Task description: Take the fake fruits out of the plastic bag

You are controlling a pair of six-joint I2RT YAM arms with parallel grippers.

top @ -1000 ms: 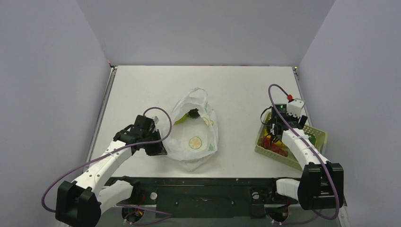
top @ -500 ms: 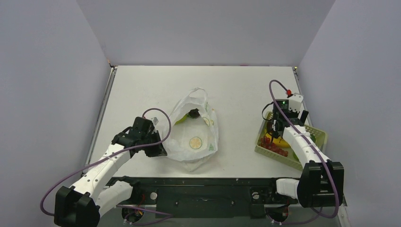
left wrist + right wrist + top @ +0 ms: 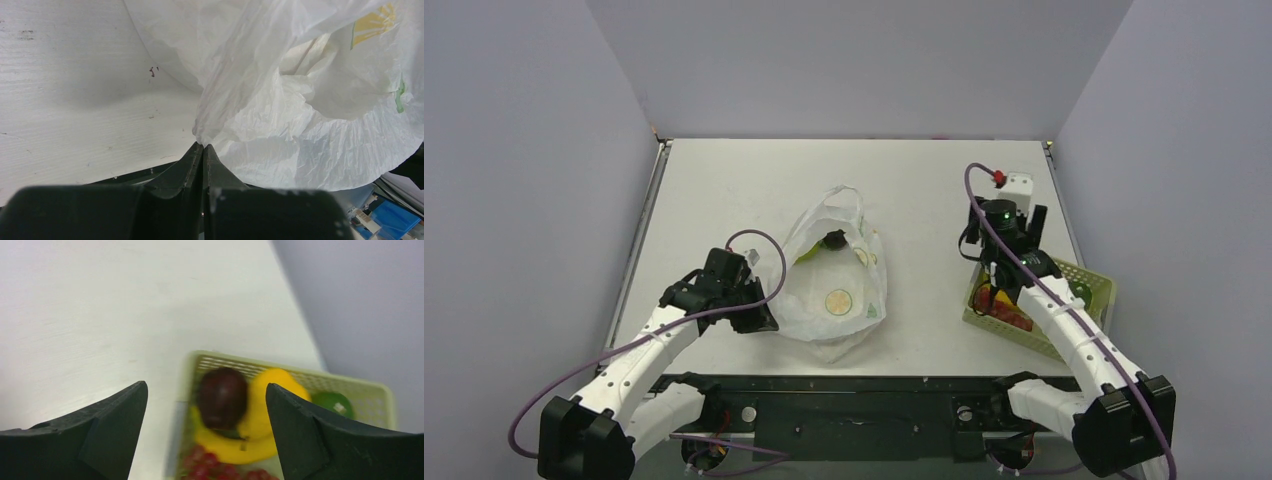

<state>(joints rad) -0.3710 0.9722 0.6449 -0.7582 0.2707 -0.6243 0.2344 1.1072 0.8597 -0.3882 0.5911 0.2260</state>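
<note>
The white plastic bag (image 3: 836, 290) lies mid-table with its mouth open; a dark purple fruit (image 3: 833, 239) and a green piece (image 3: 805, 255) show inside. My left gripper (image 3: 762, 318) is shut on the bag's near-left edge; the pinched film shows in the left wrist view (image 3: 201, 134). My right gripper (image 3: 991, 283) is open and empty above the basket's left end. In the right wrist view a dark purple fruit (image 3: 223, 396), a yellow lumpy piece (image 3: 272, 392), a banana (image 3: 230, 446), red grapes (image 3: 210, 469) and a green fruit (image 3: 333, 402) lie in the basket.
The pale yellow-green perforated basket (image 3: 1092, 285) stands at the right near the table edge, also in the right wrist view (image 3: 235, 360). Grey walls close in the table on three sides. The black frame runs along the near edge (image 3: 854, 405).
My right gripper has risen and moved back-left from the basket, with the dark purple fruit left inside it. My left gripper has stayed shut on the bag.
</note>
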